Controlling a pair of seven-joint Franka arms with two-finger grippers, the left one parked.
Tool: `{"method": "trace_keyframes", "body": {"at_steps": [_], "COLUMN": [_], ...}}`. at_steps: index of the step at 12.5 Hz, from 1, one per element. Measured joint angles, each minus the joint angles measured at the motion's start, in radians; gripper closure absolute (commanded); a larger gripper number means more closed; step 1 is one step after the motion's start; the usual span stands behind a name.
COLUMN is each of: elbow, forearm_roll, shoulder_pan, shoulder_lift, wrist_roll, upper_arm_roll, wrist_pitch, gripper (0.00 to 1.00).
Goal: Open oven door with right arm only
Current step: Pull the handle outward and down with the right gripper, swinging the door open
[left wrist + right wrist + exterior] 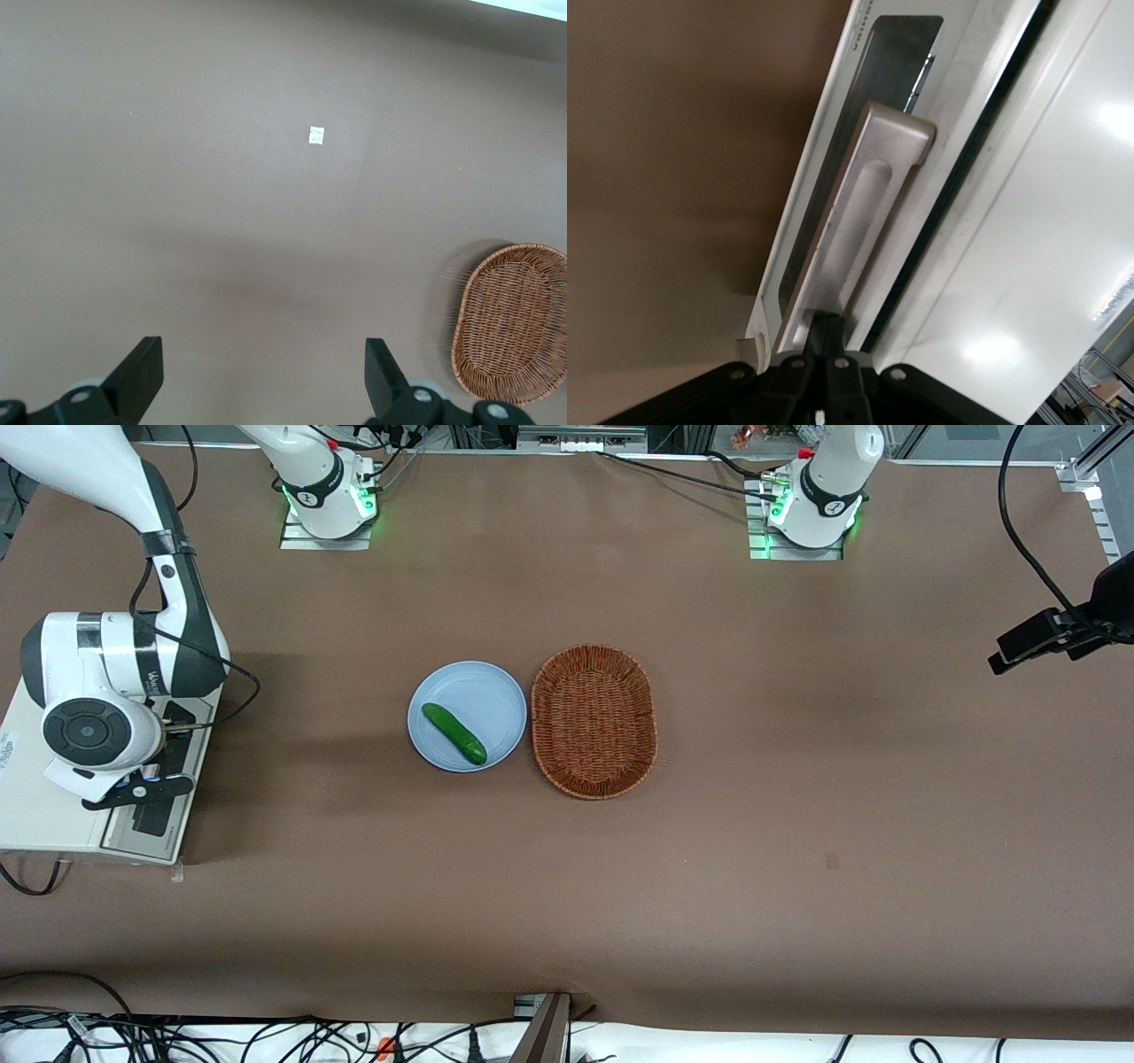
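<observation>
My claw on the oven handle

My gripper [827, 341] is clenched on the near end of the handle [859, 217] of the door [149, 797], which is cracked ajar at the front of the oven [40, 815], at my arm's [115, 682] end of the table [797, 868]. Toward the table's middle: plate [483, 691] holding a cucumber [454, 733], with a basket [594, 722] beside it.

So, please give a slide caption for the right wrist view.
Gripper at the handle of the oven door.
</observation>
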Motion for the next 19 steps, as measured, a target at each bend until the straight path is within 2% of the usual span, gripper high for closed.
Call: {"method": "trace_keyframes", "body": {"at_steps": [10, 19], "elbow": [0.006, 0.005], "forearm_roll": [0.036, 0.155], "shoulder_pan": [0.016, 0.042], "shoulder_lift": [0.012, 0.115], "wrist_roll": [0.0, 0.028], "upper_arm_roll": [0.01, 0.062], "wrist_pitch": [0.004, 0.121], "gripper": [1.0, 1.0]}}
